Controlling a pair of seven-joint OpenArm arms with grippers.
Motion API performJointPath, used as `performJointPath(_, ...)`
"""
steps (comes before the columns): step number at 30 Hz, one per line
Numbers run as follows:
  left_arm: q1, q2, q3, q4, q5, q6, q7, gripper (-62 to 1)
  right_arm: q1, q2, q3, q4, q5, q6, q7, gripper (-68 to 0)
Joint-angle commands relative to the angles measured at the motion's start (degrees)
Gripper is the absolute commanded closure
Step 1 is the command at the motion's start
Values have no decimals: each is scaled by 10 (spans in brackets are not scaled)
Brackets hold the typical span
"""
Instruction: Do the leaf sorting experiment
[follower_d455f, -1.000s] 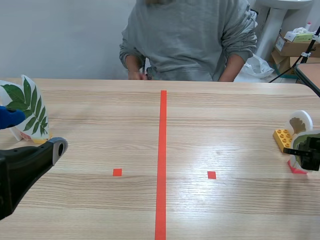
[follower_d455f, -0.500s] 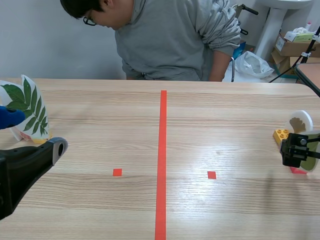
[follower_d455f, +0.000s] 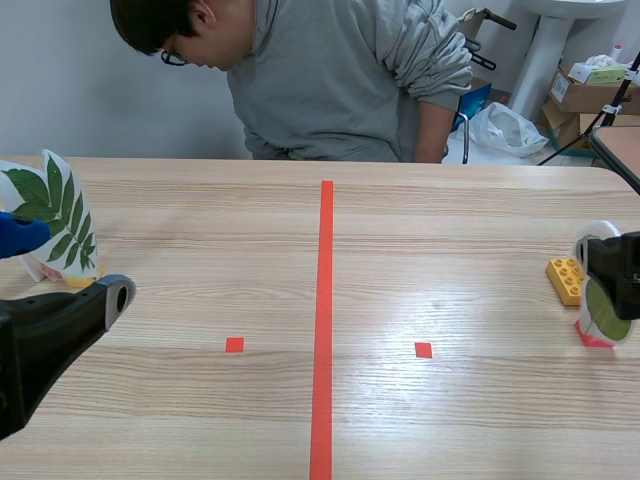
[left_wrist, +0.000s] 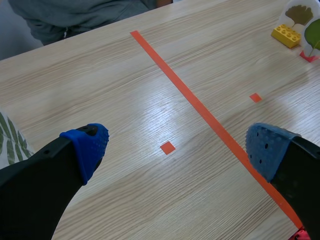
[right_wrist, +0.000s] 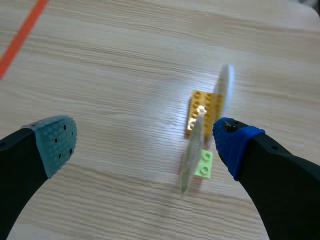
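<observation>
Wooden counter (follower_d455f: 450, 250) carries a leaf card (right_wrist: 192, 150). Right pincer (right_wrist: 145, 139) is spread wide by it; left pincer (left_wrist: 177, 145) is spread wide too.

Across our table (follower_d455f: 200, 250) a tape line (follower_d455f: 325, 300) runs away from us. At the left edge leaf cards (follower_d455f: 62, 215) stand beside our left gripper (left_wrist: 177, 145). At the right edge a front card (right_wrist: 192, 150) stands on a block (right_wrist: 203, 164) ahead of our right gripper (right_wrist: 144, 137); a brick (right_wrist: 200, 112) lies behind it, a rear card (right_wrist: 224, 87) behind that. A person (follower_d455f: 340, 70) sits opposite, at the line's far end.
</observation>
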Motion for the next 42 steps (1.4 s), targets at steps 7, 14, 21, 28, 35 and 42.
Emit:
performJointPath(7,-2,2,-1,3,-4,-1,-8,-587,-32,56,5,59,103,97,-15,-570)
performJointPath(14,-2,8,-1,3,-4,-1,-8,-587,-61,64,5,92,220,143,-71,-569)
performJointPath(21,-2,14,-1,3,-4,-2,-8,-587,-100,64,5,138,292,143,-121,-569)
performJointPath(28,-2,14,-1,3,-12,-2,-8,-587,-139,64,5,162,289,143,-157,-569)
performJointPath(35,-2,9,-1,3,-34,-20,-5,-587,-140,64,3,162,208,143,-134,-569)
performJointPath(42,-2,4,-1,3,-39,-23,-3,-587,-140,76,-17,162,175,143,-120,-569)
